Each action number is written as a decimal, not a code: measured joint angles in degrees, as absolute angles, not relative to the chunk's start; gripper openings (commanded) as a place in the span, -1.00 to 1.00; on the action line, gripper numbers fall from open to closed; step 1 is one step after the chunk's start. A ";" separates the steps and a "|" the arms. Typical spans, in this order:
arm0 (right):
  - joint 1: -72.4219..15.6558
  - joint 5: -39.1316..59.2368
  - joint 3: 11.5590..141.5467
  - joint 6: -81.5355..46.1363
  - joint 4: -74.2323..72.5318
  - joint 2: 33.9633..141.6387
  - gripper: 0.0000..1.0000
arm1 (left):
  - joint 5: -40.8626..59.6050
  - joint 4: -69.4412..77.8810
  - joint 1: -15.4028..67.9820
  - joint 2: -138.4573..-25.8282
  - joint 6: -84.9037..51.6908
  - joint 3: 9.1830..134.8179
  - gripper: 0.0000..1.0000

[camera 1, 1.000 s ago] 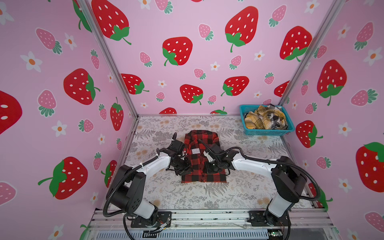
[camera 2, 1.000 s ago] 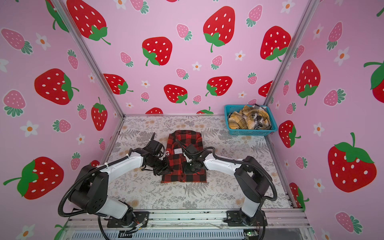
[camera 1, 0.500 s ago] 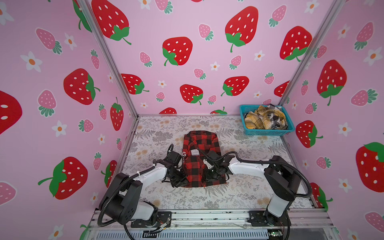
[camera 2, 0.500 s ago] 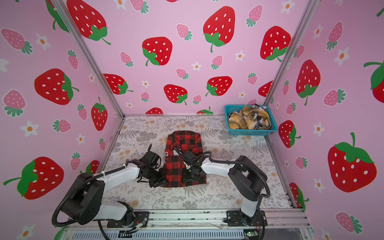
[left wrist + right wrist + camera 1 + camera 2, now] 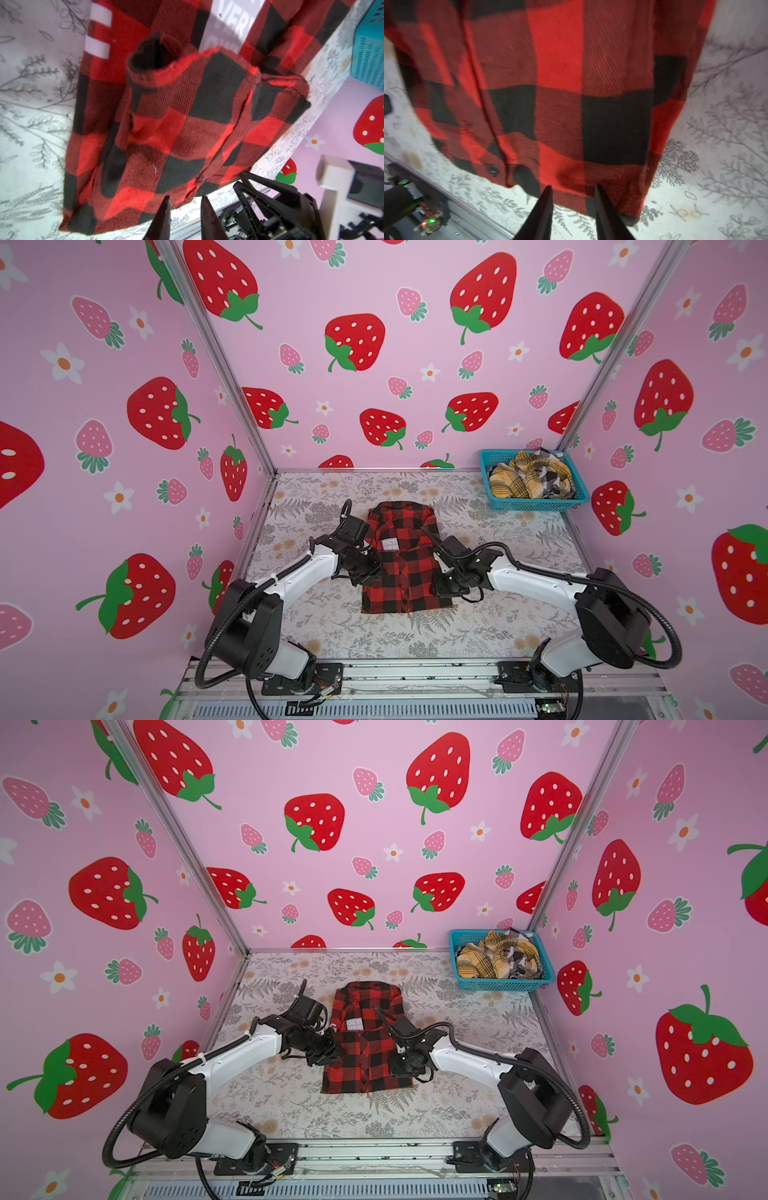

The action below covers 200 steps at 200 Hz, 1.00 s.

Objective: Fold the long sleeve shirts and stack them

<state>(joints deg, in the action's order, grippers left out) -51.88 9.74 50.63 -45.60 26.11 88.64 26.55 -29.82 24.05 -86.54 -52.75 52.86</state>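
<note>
The red-and-black long sleeve shirt (image 5: 401, 576) (image 5: 365, 1056) lies flat in the middle of the table, with white lettering (image 5: 390, 544) showing near its collar end. My left gripper (image 5: 371, 572) (image 5: 185, 197) sits at the shirt's left edge. Its fingers are apart with bare table between them. My right gripper (image 5: 440, 585) (image 5: 573, 186) sits at the right edge near the hem, open, with its tips just over the cloth (image 5: 560, 93). A mustard-yellow plaid shirt (image 5: 519, 479) and a black-white plaid shirt (image 5: 552, 479) lie crumpled in the basket.
A teal mesh basket (image 5: 536, 504) (image 5: 498, 984) stands at the back right corner against the walls. Pink strawberry walls close in the table on three sides. A metal rail (image 5: 415, 672) runs along the front edge, where both arm bases sit.
Both grippers dipped toward the front of the shirt half a second ago and have come back to its sides. The bunched cloth now lies flatter and reaches slightly nearer the front.
</note>
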 measured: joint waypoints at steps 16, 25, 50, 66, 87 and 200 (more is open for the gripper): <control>-51.83 9.63 49.45 -45.89 25.58 89.76 -0.36 | 26.44 -29.06 22.79 -90.76 -52.71 54.37 -0.50; -51.83 9.61 48.93 -46.13 25.15 90.08 -0.39 | 26.24 -28.49 21.89 -92.95 -52.60 55.13 -0.50; -51.83 10.02 46.87 -47.18 22.52 90.00 -0.41 | 25.87 -27.44 19.92 -97.51 -52.27 55.88 -0.53; -51.83 10.39 45.52 -48.03 20.80 88.99 -0.40 | 25.93 -27.27 19.55 -99.24 -51.90 55.88 -0.54; -51.86 10.26 45.01 -48.51 20.62 87.96 -0.29 | 25.87 -27.20 19.53 -99.68 -51.18 55.81 -0.54; -51.03 -2.04 52.53 -44.93 28.36 73.45 0.44 | 21.98 -41.45 17.85 -68.45 -39.44 57.45 -0.03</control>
<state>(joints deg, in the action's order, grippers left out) -51.03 -2.04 52.53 -44.93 28.36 73.45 21.98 -41.45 17.85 -68.45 -39.44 57.45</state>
